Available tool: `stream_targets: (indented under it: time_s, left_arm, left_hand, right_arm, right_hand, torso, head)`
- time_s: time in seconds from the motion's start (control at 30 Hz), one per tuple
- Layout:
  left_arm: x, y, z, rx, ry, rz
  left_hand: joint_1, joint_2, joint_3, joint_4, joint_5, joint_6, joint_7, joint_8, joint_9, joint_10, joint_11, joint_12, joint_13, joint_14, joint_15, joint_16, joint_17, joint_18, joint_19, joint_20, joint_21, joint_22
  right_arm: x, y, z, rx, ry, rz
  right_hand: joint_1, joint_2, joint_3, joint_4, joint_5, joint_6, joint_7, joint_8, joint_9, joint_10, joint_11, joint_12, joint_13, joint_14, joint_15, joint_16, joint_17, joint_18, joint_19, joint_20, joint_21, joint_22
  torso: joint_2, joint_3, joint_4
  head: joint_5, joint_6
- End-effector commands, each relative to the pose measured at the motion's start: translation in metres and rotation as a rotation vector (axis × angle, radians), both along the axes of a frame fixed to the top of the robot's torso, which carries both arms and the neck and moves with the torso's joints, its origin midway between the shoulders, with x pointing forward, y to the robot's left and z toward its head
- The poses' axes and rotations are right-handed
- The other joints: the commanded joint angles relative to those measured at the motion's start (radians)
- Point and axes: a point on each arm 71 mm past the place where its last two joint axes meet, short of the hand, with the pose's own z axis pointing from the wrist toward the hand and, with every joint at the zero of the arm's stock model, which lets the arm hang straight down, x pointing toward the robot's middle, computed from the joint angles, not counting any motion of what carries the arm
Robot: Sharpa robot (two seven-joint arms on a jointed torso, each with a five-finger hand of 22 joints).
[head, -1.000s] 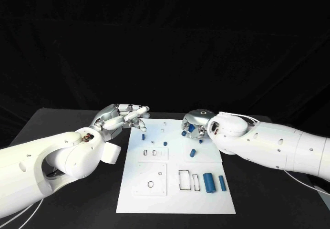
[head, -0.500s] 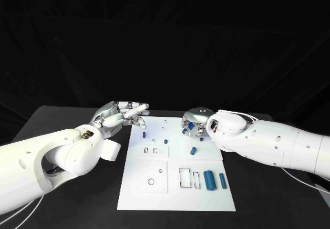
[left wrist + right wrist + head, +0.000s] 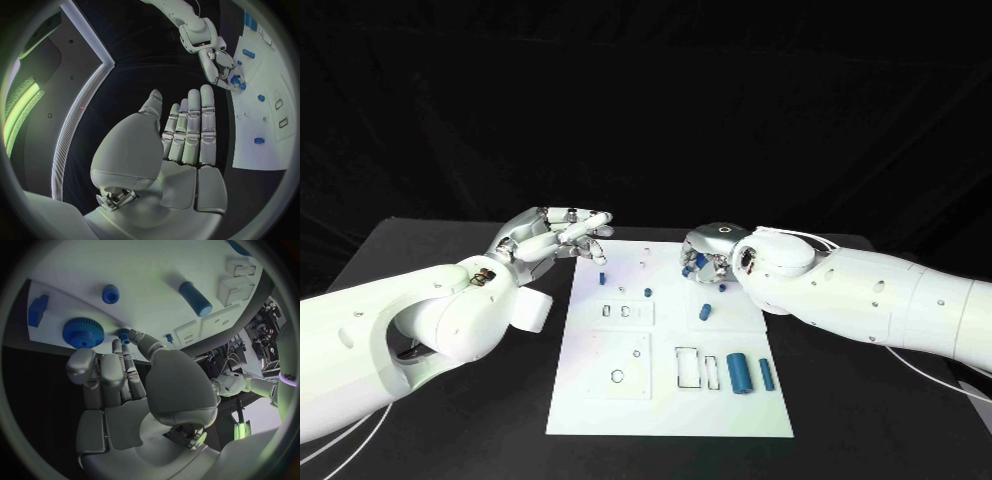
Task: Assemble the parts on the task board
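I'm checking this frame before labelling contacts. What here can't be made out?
- Head view: the right hand covers the small blue parts beneath it, so any grasp is unclear.
- Right wrist view: whether a fingertip touches the small blue peg beside the blue toothed gear is too small to tell.
- Head view: white task board slot outlines are too small to identify.

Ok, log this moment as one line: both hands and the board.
left hand: flat, holds nothing, off board's far left corner | right hand: fingers touch small blue part beside blue gear | task board: two blue cylinders lying near
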Motion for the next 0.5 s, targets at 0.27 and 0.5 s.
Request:
stream_targets:
  time_s: [0.27,0.5]
  left_arm:
    - [-0.0009,-0.002,0.0019,-0.007,-0.005,-0.019]
    - [-0.0011,-0.0014,0.0023,-0.007,-0.005,-0.018]
  left_hand:
    - [-0.006,0.005,-0.007,0.001,-0.002,0.0,0.005,-0.007,-0.001,-0.006,0.002,-0.003,-0.001,-0.005,0.002,0.006,0.002,0.008,-0.003,0.0,0.005,0.001]
    - [-0.006,0.005,-0.007,0.001,-0.002,0.0,0.005,-0.007,-0.001,-0.006,0.002,-0.003,-0.001,-0.005,0.002,0.006,0.002,0.008,-0.003,0.0,0.005,0.001]
  right_arm:
    - [-0.0005,0.0034,-0.0048,-0.013,0.028,0.014]
    - [0.0003,0.0037,-0.0071,-0.013,0.033,0.012]
  right_hand:
    - [0.007,0.005,0.008,0.007,-0.007,0.021,-0.004,0.003,0.006,0.01,-0.003,0.008,-0.002,0.024,0.004,0.014,0.007,-0.02,0.002,0.002,0.012,0.014]
    - [0.008,0.007,0.011,0.01,-0.009,0.027,-0.005,0.005,0.008,0.015,-0.005,0.009,-0.002,0.024,0.003,0.02,0.012,-0.021,0.003,0.001,0.017,0.021]
  torso:
    - [-0.001,0.0011,0.0014]
    - [-0.001,0.001,0.0008]
  head:
    - [0.001,-0.008]
    - [0.002,-0.013]
